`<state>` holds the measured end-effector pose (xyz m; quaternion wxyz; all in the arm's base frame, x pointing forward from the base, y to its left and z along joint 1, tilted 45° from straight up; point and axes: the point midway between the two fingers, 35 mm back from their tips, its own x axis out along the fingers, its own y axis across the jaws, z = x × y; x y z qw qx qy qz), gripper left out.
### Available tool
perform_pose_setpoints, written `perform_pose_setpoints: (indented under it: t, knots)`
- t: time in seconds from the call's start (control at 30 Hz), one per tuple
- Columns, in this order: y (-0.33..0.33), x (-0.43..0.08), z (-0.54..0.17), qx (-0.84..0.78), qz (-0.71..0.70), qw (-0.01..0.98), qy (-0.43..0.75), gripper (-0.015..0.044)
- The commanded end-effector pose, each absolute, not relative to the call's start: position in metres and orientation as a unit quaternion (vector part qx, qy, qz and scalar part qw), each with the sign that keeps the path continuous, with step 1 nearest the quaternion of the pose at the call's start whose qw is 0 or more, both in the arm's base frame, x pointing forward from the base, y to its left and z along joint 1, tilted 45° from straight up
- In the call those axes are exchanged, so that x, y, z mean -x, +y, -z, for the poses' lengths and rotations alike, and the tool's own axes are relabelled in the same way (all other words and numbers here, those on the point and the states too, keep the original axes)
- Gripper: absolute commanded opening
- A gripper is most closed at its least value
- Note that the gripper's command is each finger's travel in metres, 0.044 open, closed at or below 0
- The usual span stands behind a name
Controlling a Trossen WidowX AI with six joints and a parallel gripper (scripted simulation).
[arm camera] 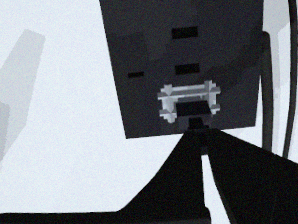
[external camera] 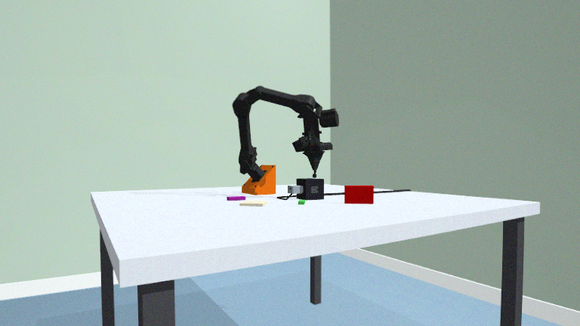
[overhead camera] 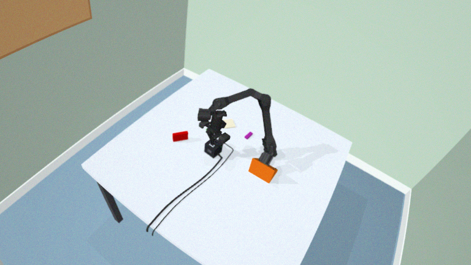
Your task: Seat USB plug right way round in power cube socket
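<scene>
1. The end effector [overhead camera: 214,143] [external camera: 314,175] [arm camera: 200,140] was pinched narrowly on the small dark USB plug [arm camera: 194,108], at the black power cube's [overhead camera: 212,149] [external camera: 303,189] [arm camera: 150,55] top, toward six o'clock in the wrist view.
2. Pushing while misaligned could have jammed it or tipped the cube.

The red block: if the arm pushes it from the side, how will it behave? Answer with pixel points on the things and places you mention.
The red block [overhead camera: 180,136] [external camera: 359,194] looks rigid, so it probably would not bend. Its flat faces suggest sliding, not rolling. Standing upright and thin, it might tip if pushed high.
</scene>
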<state>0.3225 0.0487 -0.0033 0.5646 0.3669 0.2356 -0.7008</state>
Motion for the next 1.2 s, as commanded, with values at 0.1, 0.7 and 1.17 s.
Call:
perform_pose_setpoints:
  t: [0.1, 0.7, 1.17]
  knots:
    - [0.0479, -0.3226, 0.0034, -0.367, 0.7, 0.566, 0.236, 0.0]
    - [0.0464, -0.3224, 0.0049, -0.367, 0.7, 0.566, 0.236, 0.0]
    - [0.0452, -0.3222, 0.0061, -0.367, 0.7, 0.566, 0.236, 0.0]
